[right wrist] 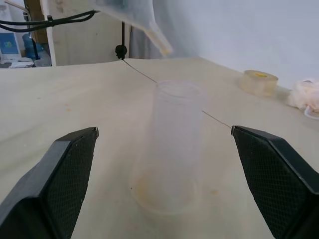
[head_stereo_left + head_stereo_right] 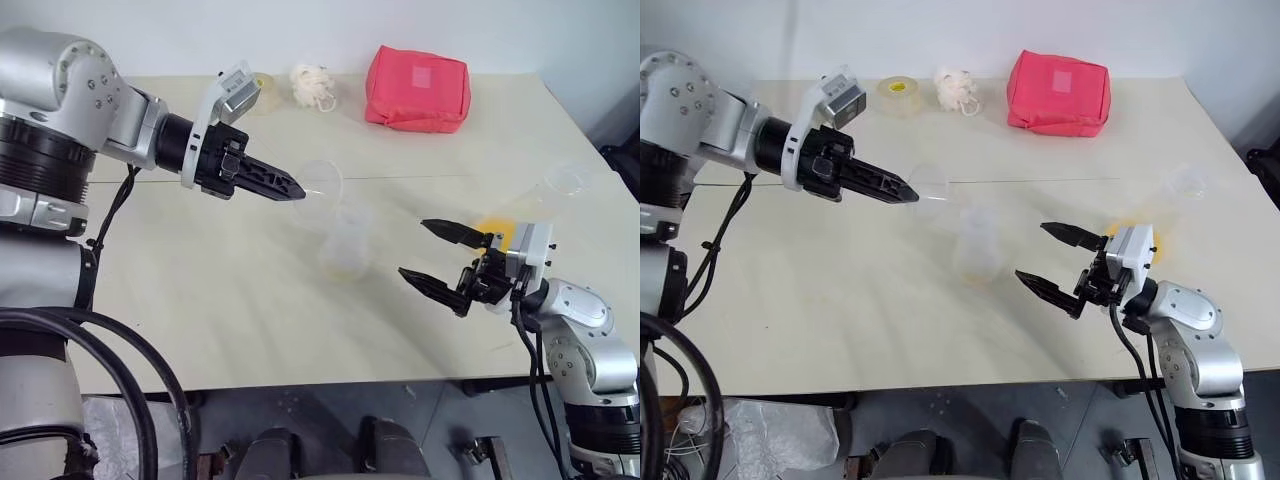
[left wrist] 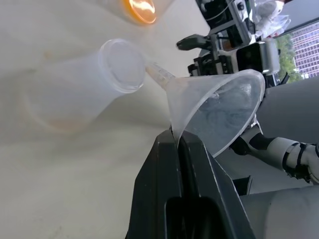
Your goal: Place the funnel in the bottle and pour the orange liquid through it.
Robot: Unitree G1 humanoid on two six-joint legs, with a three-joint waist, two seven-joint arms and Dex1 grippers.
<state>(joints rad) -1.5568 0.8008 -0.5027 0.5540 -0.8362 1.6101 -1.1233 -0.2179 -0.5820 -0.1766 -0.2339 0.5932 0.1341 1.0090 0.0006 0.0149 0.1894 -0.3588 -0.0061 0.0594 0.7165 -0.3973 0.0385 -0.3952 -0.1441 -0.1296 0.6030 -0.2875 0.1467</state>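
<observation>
A pale table (image 2: 230, 320) carries everything. At its far edge sit a pink fabric pouch (image 2: 417, 88), a white tangle of cord (image 2: 313, 86) and a roll of tape (image 2: 898, 94), well apart from the work in the middle. The left gripper (image 2: 292, 189) reaches in from the left above the table, its two black fingers pinched tight on the rim of the funnel (image 3: 219, 107), a clear plastic cone held tilted in the air. The funnel's stem points toward the mouth of the bottle (image 1: 169, 149), a clear flask standing upright near the table's middle with a faint orange tint at its base; the stem tip hangs just above and beside the mouth, not inside it. The right gripper (image 2: 432, 256) hovers low just right of the bottle, fingers spread wide and holding nothing. Farther right, another clear flask (image 2: 545, 195) stands upright, with the orange liquid (image 2: 495, 228) glowing at its base.
</observation>
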